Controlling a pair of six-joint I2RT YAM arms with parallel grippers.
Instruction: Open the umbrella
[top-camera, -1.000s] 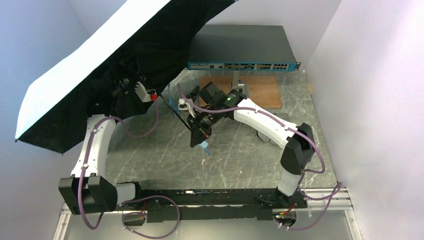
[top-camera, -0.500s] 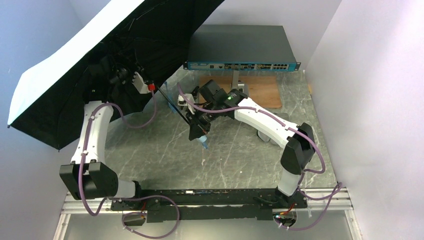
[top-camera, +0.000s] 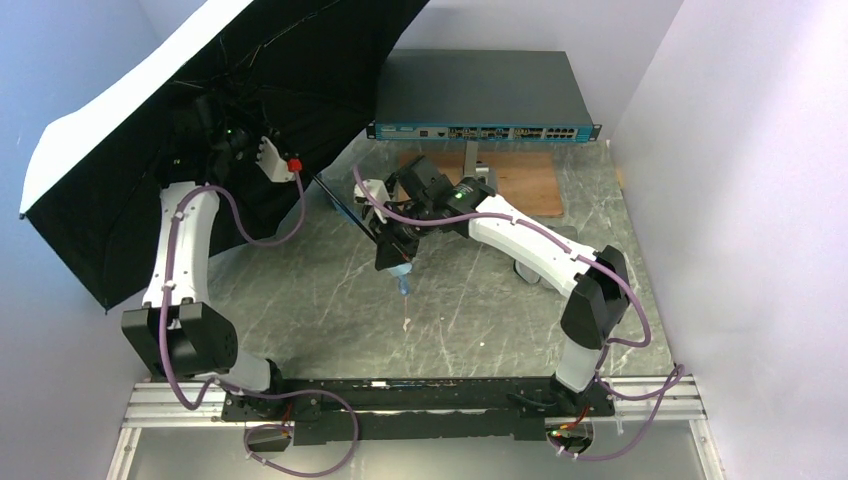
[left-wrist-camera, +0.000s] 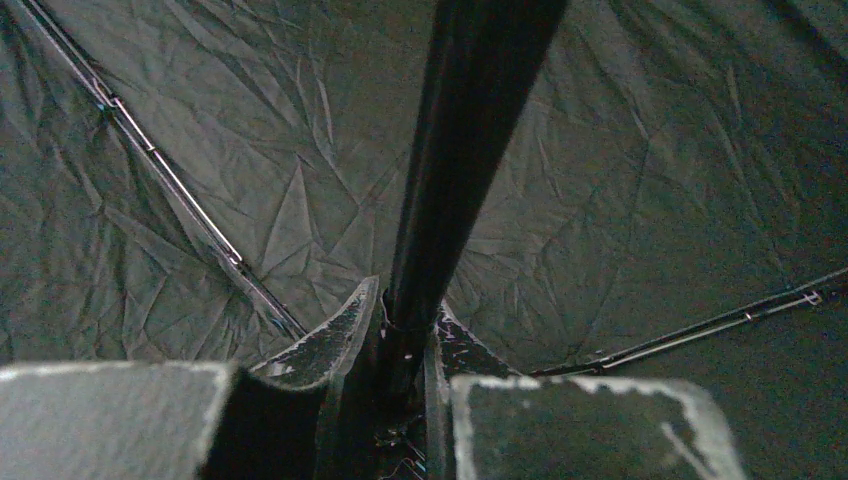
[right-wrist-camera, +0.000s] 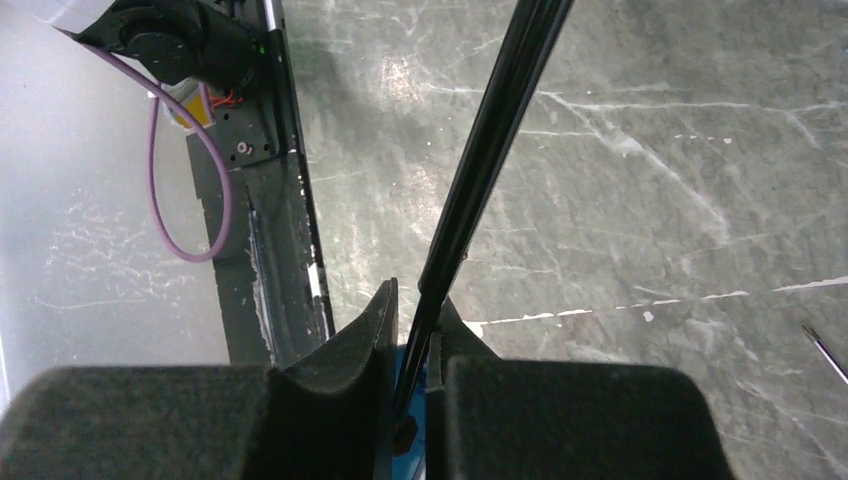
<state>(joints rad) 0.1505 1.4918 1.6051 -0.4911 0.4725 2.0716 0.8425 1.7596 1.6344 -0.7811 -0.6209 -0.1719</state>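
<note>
Spreading across the far-left part of the work area, the umbrella is fully open, its black underside turned toward the overhead camera. A band of pale outer fabric shows along the upper-left edge of the canopy. The thin black shaft slants from under the canopy down toward the middle of the grey marbled table. It ends in the pale-blue handle, which sticks out just below the right arm's wrist. The right gripper is clamped on the umbrella at the handle end. In its wrist view both dark fingers press against the shaft from either side, with a patch of blue visible between them at the bottom. The left gripper sits beneath the canopy and is likewise closed on the umbrella, its two fingers hard against a thicker black section of the shaft. Whether that section is the sliding runner cannot be told. Thin metal ribs run across the creased fabric behind the shaft. A flat network switch lies at the far edge of the table, part of it covered by the canopy's rim. A wooden board lies just in front of the switch. The arms' base rail and a purple cable appear in the right wrist view.
</note>
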